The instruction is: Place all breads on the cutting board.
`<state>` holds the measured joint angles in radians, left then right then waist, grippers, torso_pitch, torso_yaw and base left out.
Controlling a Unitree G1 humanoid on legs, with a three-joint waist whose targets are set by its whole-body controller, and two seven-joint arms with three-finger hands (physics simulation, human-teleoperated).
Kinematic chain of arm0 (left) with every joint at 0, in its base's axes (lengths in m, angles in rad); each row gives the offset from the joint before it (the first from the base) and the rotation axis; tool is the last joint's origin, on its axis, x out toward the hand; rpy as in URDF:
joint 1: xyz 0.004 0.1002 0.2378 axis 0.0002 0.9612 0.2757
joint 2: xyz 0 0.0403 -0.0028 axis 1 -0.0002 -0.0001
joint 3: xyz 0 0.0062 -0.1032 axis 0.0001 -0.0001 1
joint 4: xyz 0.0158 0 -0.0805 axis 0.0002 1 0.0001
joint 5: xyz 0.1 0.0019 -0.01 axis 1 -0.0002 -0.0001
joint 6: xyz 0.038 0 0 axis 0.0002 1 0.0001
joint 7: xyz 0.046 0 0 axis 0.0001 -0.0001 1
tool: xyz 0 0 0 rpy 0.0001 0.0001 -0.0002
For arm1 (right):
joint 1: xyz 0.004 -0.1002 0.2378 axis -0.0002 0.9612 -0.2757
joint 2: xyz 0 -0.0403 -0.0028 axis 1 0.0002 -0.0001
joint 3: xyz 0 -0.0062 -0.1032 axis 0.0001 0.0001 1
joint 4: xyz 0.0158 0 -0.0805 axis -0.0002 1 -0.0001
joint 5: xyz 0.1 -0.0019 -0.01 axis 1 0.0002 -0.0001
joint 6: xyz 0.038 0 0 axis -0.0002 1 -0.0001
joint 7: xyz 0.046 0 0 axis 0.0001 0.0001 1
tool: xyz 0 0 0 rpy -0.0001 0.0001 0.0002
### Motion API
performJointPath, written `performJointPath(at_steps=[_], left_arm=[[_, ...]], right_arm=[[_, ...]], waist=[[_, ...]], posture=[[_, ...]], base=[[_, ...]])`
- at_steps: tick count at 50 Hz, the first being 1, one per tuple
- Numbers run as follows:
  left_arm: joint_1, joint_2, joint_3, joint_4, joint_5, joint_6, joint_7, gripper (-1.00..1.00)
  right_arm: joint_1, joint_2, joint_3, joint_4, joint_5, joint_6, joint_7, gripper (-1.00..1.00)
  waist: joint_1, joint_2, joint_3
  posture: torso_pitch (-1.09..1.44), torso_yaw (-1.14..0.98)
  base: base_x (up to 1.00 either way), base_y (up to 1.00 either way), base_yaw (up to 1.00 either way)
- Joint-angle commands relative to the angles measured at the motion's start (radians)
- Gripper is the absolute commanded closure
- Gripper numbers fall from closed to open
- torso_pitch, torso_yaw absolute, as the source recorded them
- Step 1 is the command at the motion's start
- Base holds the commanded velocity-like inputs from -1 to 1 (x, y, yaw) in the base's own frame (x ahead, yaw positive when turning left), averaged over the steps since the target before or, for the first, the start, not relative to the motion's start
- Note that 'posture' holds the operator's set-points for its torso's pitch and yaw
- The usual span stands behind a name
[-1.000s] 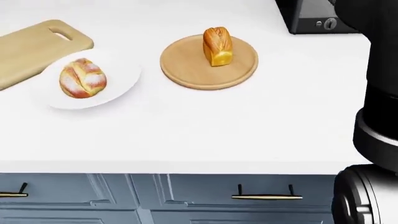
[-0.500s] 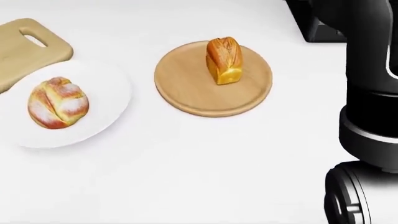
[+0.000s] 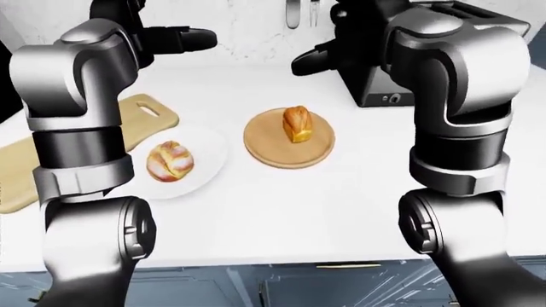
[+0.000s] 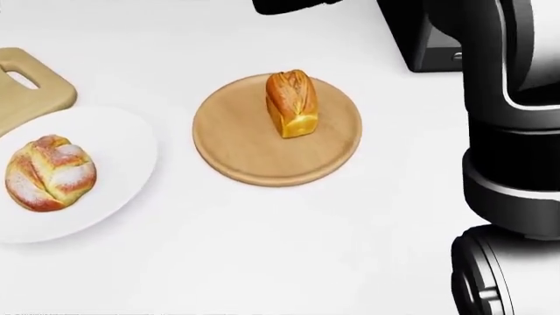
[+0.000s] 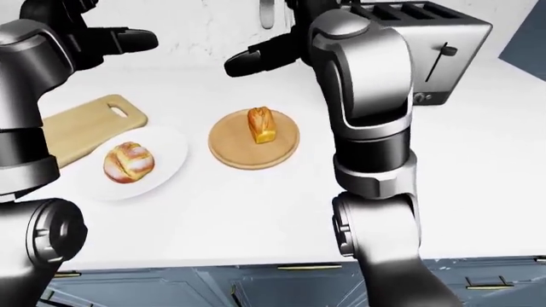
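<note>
The head view has closed in on the tabletop (image 4: 262, 262): loaf (image 4: 291, 103) at twelve o'clock, roll (image 4: 48, 172) at nine, board (image 4: 26, 92) bare. Both robot hands, left (image 3: 175, 39) and right (image 3: 328, 56), hover empty, fingers apart; no bread is moved yet.

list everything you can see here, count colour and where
cutting board: 1, light wood with handle hole, left on counter, no bread on it
white plate: 1, white, partly over the board's edge
round bread: 1, golden, floury, on white plate
wooden plate: 1, tan, round, centre
loaf: 1, golden brown, on wooden plate
toaster: 1, silver-black, top right
counter: 1, white
cabinets: blue, gold handles, below
left hand: 1, black, raised, empty
right hand: 1, black, raised, empty
</note>
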<state>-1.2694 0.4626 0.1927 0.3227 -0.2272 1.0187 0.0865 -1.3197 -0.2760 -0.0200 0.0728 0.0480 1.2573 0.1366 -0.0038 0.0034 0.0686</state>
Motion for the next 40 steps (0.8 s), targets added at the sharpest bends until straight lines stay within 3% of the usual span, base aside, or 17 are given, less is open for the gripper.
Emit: performJointPath(at_steps=[1,4,6,10,15,19,26,40], left_arm=[[-0.038,0.011,0.005,-0.028,0.000,-0.034,0.001,-1.00],[-0.037,0.008,0.007,-0.034,-0.002,-0.030,0.005,-1.00],[-0.028,0.011,0.009,-0.037,-0.004,-0.034,0.003,-1.00],[-0.019,0.013,0.010,-0.040,-0.006,-0.035,0.004,-1.00],[-0.013,0.015,0.011,-0.048,-0.009,-0.030,0.006,-1.00],[-0.019,0.018,0.012,-0.051,-0.010,-0.022,0.008,-1.00],[-0.011,0.014,0.009,-0.044,-0.010,-0.034,0.007,-1.00],[0.009,0.008,0.012,-0.055,-0.014,-0.036,0.011,-1.00]], right_arm=[[-0.039,-0.005,-0.005,-0.022,-0.034,-0.023,0.028,-1.00],[-0.063,-0.023,0.011,0.010,-0.062,-0.017,0.078,-1.00],[-0.082,-0.037,0.055,0.076,-0.096,-0.051,0.148,-1.00],[-0.079,-0.004,0.060,0.105,-0.170,-0.084,0.218,-1.00],[-0.058,0.027,0.074,0.065,-0.241,-0.030,0.322,-1.00],[-0.043,0.024,0.099,0.060,-0.303,-0.024,0.410,-1.00],[0.060,0.076,0.085,0.023,-0.414,-0.060,0.458,-1.00],[0.133,0.123,0.075,0.055,-0.539,-0.188,0.458,-1.00]], waist=[[0.000,0.001,-0.033],[-0.002,0.004,-0.032],[-0.004,0.006,-0.031],[-0.011,0.012,-0.031],[-0.014,0.017,-0.032],[-0.014,0.019,-0.033],[-0.011,0.020,-0.038],[-0.005,0.022,-0.047]], posture=[[0.00,0.00],[0.00,0.00],[0.00,0.00],[0.00,0.00],[0.00,0.00],[0.00,0.00],[0.00,0.00],[0.00,0.00]], base=[[0.00,0.00,0.00],[0.00,0.00,0.00],[0.00,0.00,0.00],[0.00,0.00,0.00],[0.00,0.00,0.00],[0.00,0.00,0.00],[0.00,0.00,0.00],[0.00,0.00,0.00]])
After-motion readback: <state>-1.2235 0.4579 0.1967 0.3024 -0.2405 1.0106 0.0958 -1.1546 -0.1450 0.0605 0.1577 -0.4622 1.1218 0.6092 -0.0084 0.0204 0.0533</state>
